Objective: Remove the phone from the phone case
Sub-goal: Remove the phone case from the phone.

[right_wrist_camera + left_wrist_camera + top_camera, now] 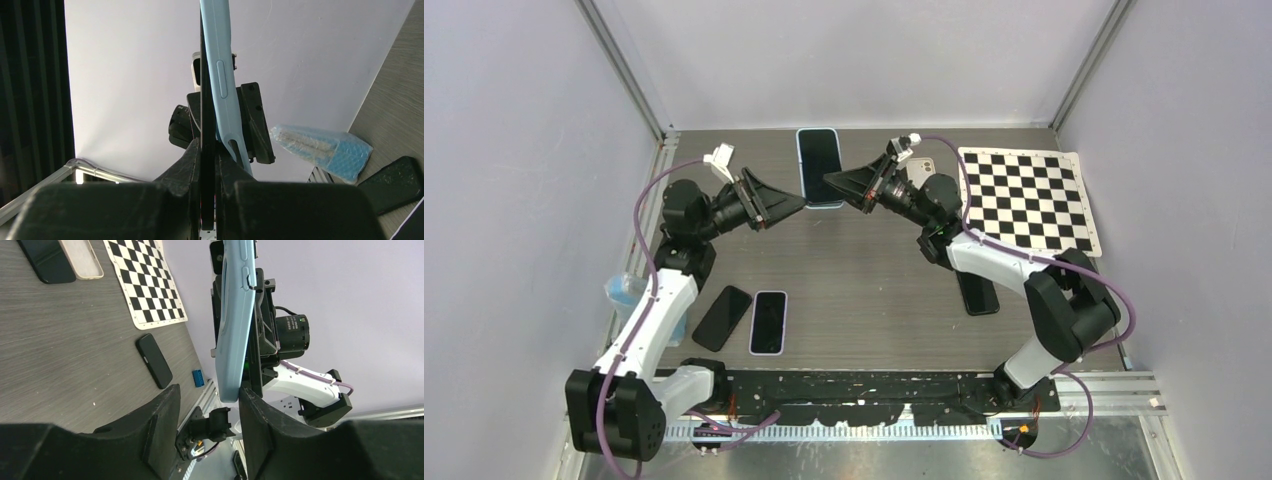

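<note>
Robot lab enclosure, plain walls (519, 150), aluminium framing (622, 65), checkerboard mat (1029, 200)

Pale lilac-grey walls close the space in on three sides: a far wall (854, 60), a left wall (514, 200) and a right wall (1194, 120), all plain and matte. An aluminium frame post (624, 70) rises at the far left corner, and a second post (1089, 60) at the far right. The desk (864, 280) has a dark grey wood-grain top, with a metal rail (1114, 385) along its near edge. The light is soft and even, and shadows are faint.
</note>
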